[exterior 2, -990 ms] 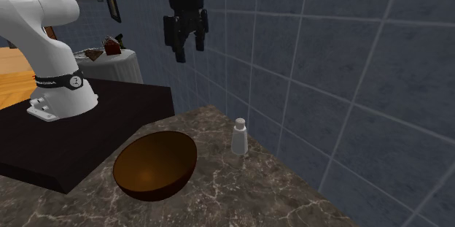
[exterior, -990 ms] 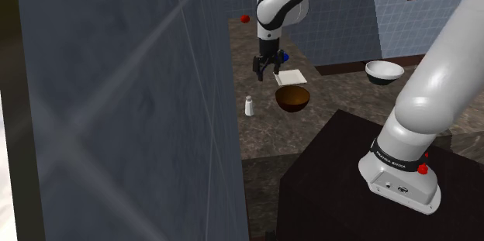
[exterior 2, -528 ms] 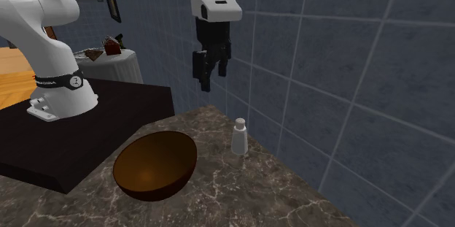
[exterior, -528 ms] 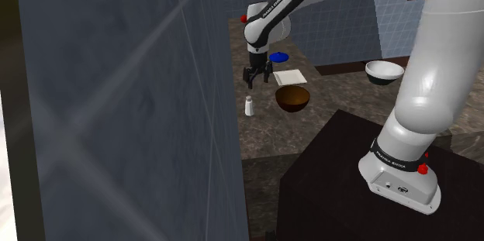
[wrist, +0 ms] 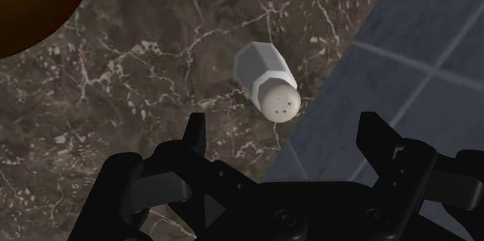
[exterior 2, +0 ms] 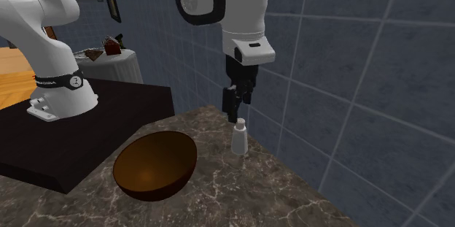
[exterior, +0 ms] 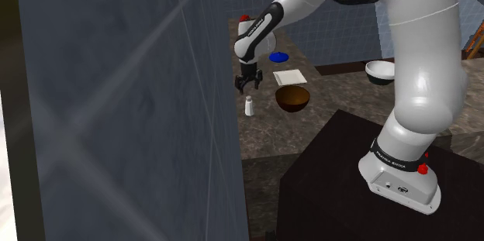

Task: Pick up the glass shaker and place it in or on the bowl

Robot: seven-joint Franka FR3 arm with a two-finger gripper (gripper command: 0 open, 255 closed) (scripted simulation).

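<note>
Crowding the shaker (exterior 2: 239,136): tiled wall (exterior 2: 350,79) just beside, bowl (exterior 2: 155,164) near, unclenched tool (exterior 2: 231,112) above.

Dark veined stone counter (exterior 2: 219,193) with white shaker (exterior 2: 238,136), brown bowl (exterior 2: 155,165), flat white square (exterior: 288,77) and blue dish (exterior: 278,57)

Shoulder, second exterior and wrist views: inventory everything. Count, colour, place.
shaker: 1, white, upright on the counter beside the tiled wall
brown bowl: 1, brown, on the counter, apart from the shaker
white bowl: 1, white with a dark underside, at the shoulder view's right
plate: 1, blue, beyond the brown bowl
flat square: 1, white, between plate and brown bowl
counter: 1, dark veined marble
tiled wall: 1, blue-grey, along the counter
stand: 1, dark box
arm: 1, white, on the stand
gripper: 1, black, open, just above the shaker, not touching it
</note>
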